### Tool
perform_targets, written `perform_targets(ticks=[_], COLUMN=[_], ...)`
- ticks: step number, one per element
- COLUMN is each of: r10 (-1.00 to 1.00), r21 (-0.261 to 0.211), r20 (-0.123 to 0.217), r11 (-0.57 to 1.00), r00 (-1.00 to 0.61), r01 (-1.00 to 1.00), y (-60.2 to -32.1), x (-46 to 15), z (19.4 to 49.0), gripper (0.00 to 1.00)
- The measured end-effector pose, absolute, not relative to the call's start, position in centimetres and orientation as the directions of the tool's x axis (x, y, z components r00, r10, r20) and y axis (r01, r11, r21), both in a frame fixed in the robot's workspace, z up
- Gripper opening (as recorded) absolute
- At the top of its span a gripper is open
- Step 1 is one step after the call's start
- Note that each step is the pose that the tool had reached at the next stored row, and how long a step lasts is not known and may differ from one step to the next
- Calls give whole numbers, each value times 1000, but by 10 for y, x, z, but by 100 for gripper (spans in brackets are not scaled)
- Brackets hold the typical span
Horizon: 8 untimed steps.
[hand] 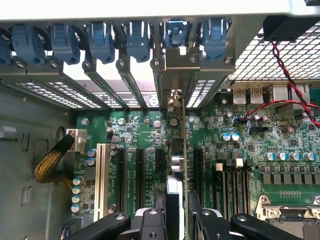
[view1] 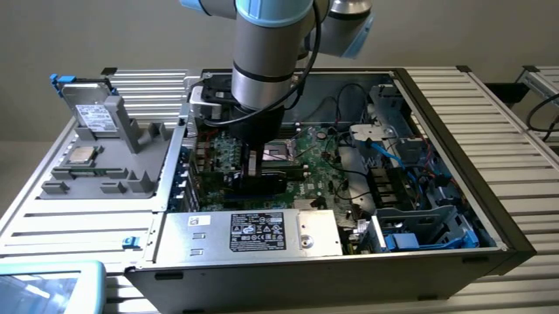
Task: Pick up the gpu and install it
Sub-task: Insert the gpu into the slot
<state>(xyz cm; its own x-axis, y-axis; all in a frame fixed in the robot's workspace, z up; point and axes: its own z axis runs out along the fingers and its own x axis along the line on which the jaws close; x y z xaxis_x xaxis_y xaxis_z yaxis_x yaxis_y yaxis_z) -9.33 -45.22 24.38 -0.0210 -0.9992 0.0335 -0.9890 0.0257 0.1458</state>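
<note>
Arm comes in from above, forearm approx. vertical, wrist dropped straight down into the open PC case, which lies on its side on the slatted bench. Hand is low inside, over the motherboard, on the side of the case toward the exterior view's left, near the expansion-slot area. Cable runs down along the forearm.

Wrist view: hand points down at the board w/ both black fingers closed in narrow on the gpu. Card is pinched between them and seen edge-on, a thin green line standing upright off the motherboard. Its silver bracket is at the case's rear slot row, touching or just beside the metal slot covers and right under the blue latches.

Card runs parallel to the black slots and the white slot, between two of the black ones. Can't tell if its lower edge is seated in a slot, as card and fingers hide that spot.

Power supply sits at the near end of the case. A grey parts holder is outside the case, on the exterior view's left.
</note>
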Motion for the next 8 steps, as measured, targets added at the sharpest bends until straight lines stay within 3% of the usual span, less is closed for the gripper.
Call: perform_targets(ticks=[8], r10=[-999], r21=[146], r20=[33], r11=[26], r00=[-21], r01=[-989], y=[-452], x=[-93], z=[244], gripper=[28])
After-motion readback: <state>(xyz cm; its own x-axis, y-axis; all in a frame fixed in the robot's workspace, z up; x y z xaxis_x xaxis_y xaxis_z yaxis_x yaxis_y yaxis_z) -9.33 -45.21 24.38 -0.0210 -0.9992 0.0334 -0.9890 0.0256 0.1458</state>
